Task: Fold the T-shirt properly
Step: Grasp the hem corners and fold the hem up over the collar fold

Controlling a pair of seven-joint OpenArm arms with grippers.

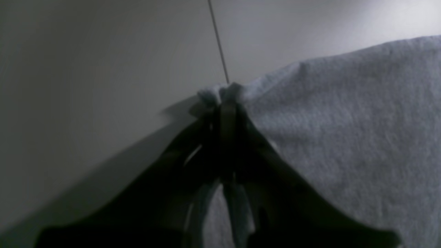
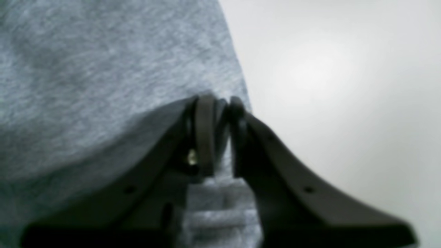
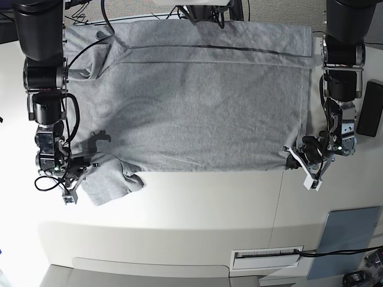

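Lying flat on the white table [image 3: 197, 203], T-shirt [image 3: 197, 101] spans most of its far half, 1 sleeve folded near the right gripper [image 2: 217, 103]. Left gripper [image 1: 225, 94] jaws clenched on a bunched T-shirt corner at its opposite end. Right gripper jaws nearly closed, pinching the sleeve edge.

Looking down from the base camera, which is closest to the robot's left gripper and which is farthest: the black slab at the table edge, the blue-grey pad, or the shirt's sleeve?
From the left gripper, at the T-shirt's corner on the view's right:
1. Black slab, right edge, just above.
2. Blue-grey pad, bottom right corner.
3. Sleeve, far across on the view's left.
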